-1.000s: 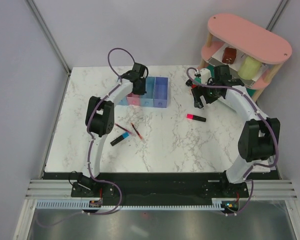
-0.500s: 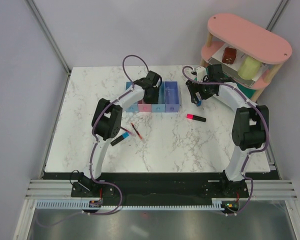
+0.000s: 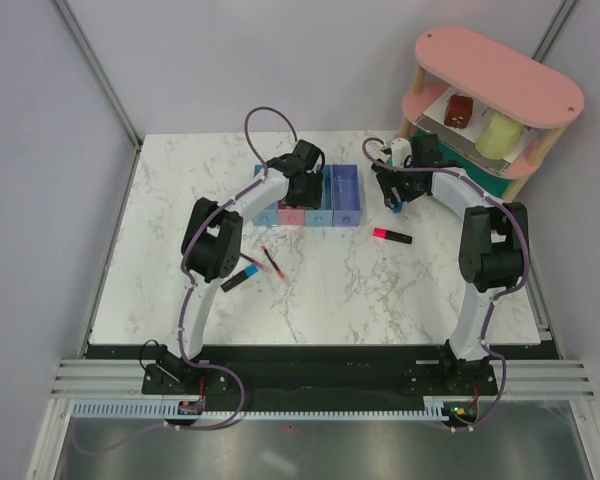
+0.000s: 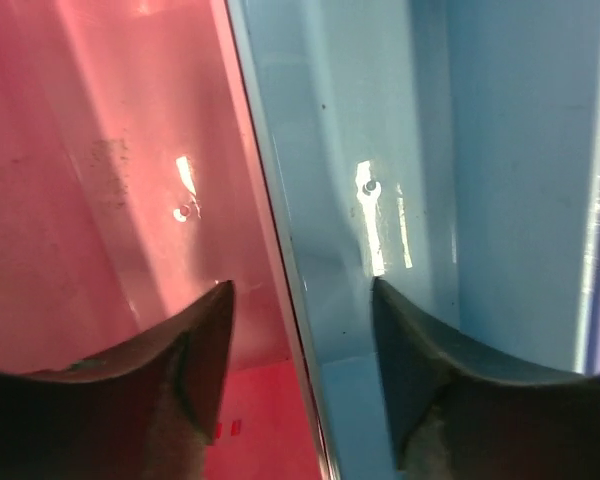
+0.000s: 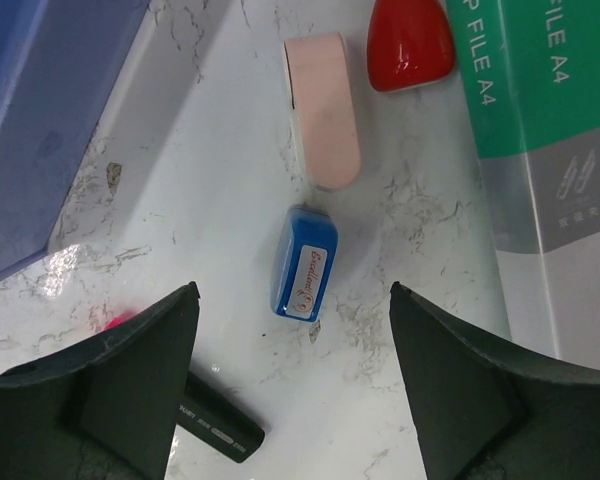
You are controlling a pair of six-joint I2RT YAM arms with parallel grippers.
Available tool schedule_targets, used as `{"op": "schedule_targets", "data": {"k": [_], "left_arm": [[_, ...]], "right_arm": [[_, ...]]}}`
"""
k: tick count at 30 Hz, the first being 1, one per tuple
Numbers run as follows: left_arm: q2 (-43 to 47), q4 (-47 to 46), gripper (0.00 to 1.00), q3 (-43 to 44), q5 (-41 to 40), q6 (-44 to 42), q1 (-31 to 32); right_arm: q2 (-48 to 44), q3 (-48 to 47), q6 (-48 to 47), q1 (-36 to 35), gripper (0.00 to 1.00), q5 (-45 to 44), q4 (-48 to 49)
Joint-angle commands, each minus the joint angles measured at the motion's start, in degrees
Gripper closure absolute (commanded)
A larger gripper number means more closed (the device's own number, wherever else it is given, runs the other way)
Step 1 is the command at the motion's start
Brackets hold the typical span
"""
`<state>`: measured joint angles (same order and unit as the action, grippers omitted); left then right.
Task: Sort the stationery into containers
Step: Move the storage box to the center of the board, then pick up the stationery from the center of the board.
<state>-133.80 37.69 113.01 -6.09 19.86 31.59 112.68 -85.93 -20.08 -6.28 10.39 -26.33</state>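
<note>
The containers [image 3: 346, 196] stand in a row at the table's back middle. My left gripper [image 3: 305, 184] hangs open right above them. In the left wrist view its tips [image 4: 300, 285] straddle the wall between the pink bin [image 4: 100, 200] and a light blue bin [image 4: 430, 180], holding nothing. My right gripper [image 3: 391, 195] is open over a small blue eraser block [image 5: 305, 263], not touching it. Beyond the block lie a pinkish block [image 5: 323, 108] and a red one [image 5: 410, 45]. A black marker with a pink end [image 3: 392, 236] lies nearby. A blue-ended marker [image 3: 240, 278] and two thin red pens [image 3: 271, 262] lie front left.
A pink oval two-tier shelf [image 3: 500, 80] stands at the back right with a brown block [image 3: 458, 110] and a pale green cylinder [image 3: 498, 135] on it. A green and white file box [image 5: 525, 130] lies under it, close to the erasers. The darker blue bin [image 5: 50, 120] is left of the right gripper.
My left gripper has moved right over the bins and opened. My right gripper has shifted back and left toward the small blocks, its jaws a little narrower.
</note>
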Motion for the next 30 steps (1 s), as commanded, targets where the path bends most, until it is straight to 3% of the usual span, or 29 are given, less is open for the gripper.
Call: {"op": "schedule_targets", "data": {"k": [1,6,8,15,21,25,30], "left_arm": [[5.91,0.19,0.29,0.81,-1.56,0.10,-0.22],[8.02,0.19,0.16,0.63,-1.47,-0.43,-0.22],[9.25,0.19,0.15,0.28,-1.21,-0.78,-0.30],[14.25,0.28,0.15,-1.39,0.46,-4.03,-0.74],[19.09,0.54,0.14,-4.55,-0.24,-8.96,-1.45],[22.61,0.63,0.14,-7.97,0.11,-10.53,-2.33],[25.25,0.54,0.14,-10.44,-1.20,-12.38,-2.68]], "right_arm": [[1.84,0.59,1.00,-0.31,0.16,-0.90,3.21],[3.50,0.50,1.62,-0.31,0.22,-1.16,4.44],[3.77,0.59,1.79,-0.31,0.31,-1.43,4.88],[4.56,1.99,2.41,-0.31,0.41,-3.01,7.51],[3.78,2.87,2.85,-0.39,0.67,-2.92,7.52],[1.67,3.75,2.76,-0.40,0.76,-2.92,7.26],[-2.99,4.02,2.50,-0.57,0.79,-3.27,4.54]]}}
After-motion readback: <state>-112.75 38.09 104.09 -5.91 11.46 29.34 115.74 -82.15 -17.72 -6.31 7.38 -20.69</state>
